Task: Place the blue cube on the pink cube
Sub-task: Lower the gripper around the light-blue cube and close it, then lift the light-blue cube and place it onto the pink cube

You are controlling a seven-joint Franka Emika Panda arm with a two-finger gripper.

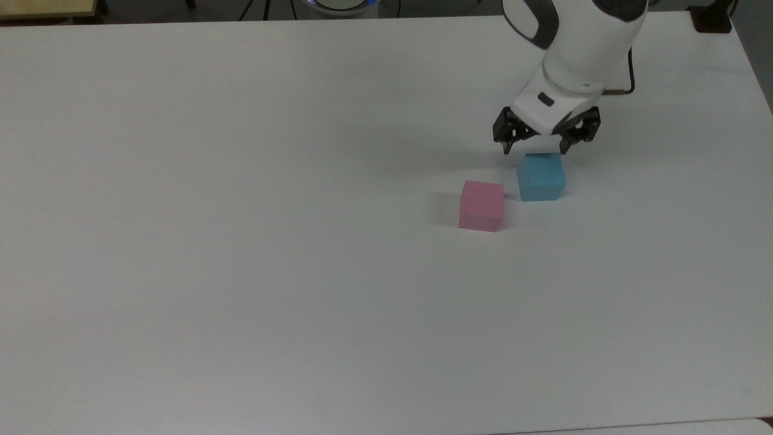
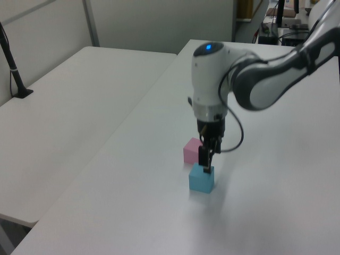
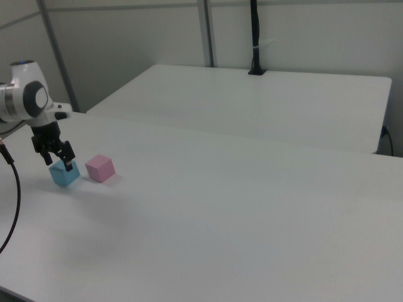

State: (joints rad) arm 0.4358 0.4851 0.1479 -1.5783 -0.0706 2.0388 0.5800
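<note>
White desk (image 1: 241,272), matte, carrying two small foam-like cubes; a second white desk (image 3: 264,100) stands beyond it in the right view, with a dark post (image 3: 255,38) rising at its far edge. Item one: the blue cube (image 1: 541,176), sky-blue, resting flat on the desk, equal on all sides so no long axis, its faces turned slightly off the desk's edges in the top view. Item two: the pink cube (image 1: 481,205), pastel, resting flat, also slightly rotated, just beside the blue cube at the top view's lower left, a narrow gap between them, not touching. Item three: white arm ending in a black gripper (image 1: 539,148), pointing down directly above the blue cube. Fingers (image 1: 507,147) spread wider than the cube, one tip to each side of its upper far edge in the top view, holding nothing. In the left view a fingertip overlaps the cube's top; actual contact cannot be told.
</note>
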